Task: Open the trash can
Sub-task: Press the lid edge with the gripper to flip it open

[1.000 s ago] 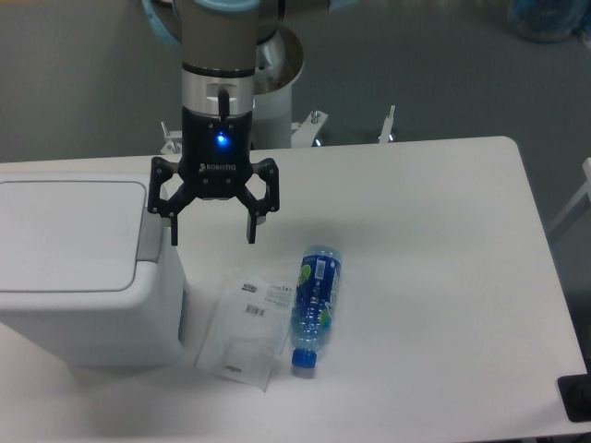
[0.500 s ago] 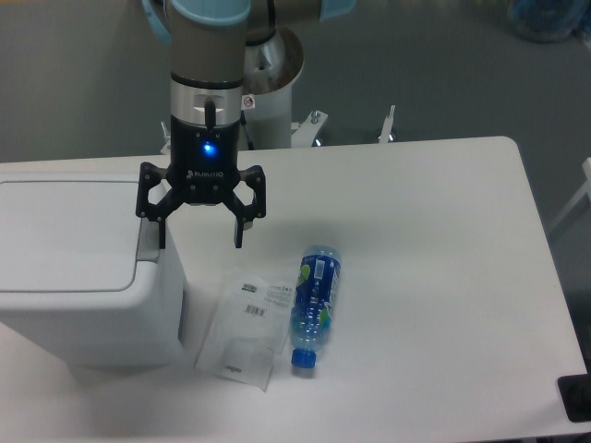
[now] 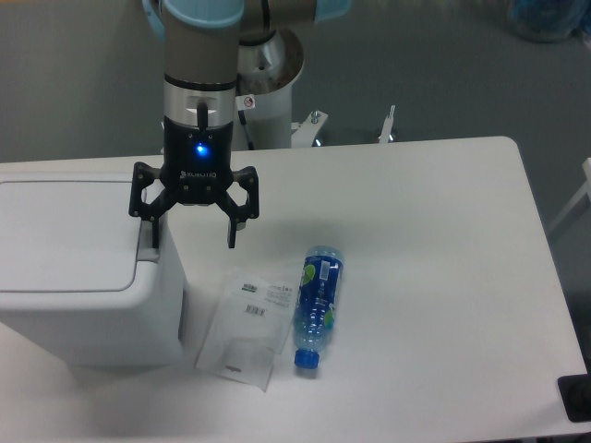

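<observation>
The trash can [image 3: 78, 268] stands at the left edge of the white surface [image 3: 434, 277], its flat lid [image 3: 60, 235] down and closed. The pincer [image 3: 193, 235] hangs over the can's right end with its jaws spread wide and nothing between them. One fingertip [image 3: 155, 236] is over the grey push bar [image 3: 148, 242] at the lid's right edge; whether it touches cannot be told. The other fingertip reaches past the can's side, above bare surface. A blue light glows on the pincer's black body. Just right of the can lies a flat clear plastic bag [image 3: 247, 325] with printed labels, and touching that bag's right edge lies a blue bottle [image 3: 317, 305] on its side, cap toward the camera.
</observation>
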